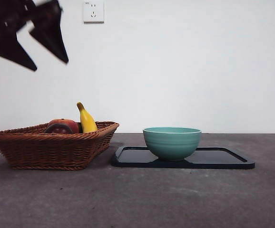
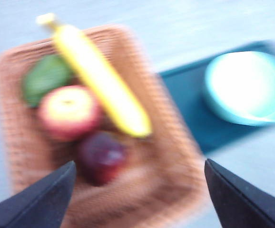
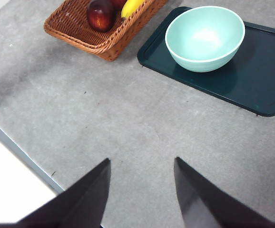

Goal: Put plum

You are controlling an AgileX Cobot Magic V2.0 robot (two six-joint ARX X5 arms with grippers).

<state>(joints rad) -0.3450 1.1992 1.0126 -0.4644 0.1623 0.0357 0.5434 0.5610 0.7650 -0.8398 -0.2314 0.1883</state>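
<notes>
Left gripper [image 2: 137, 190] hangs above the basket [image 1: 52, 149], jaws spread wide, open air beneath. The plum [image 2: 101, 156] sits crowded: apple [image 2: 70, 111] just beside it, banana [image 2: 102, 80] slanting close along its other flank. Bare table [image 3: 128, 123] lies between the right gripper [image 3: 142, 190] and the tray [image 3: 256, 71]

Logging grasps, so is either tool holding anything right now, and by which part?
Nothing is held. The left tool is open above the plum in the basket; the right tool is open and empty.
</notes>
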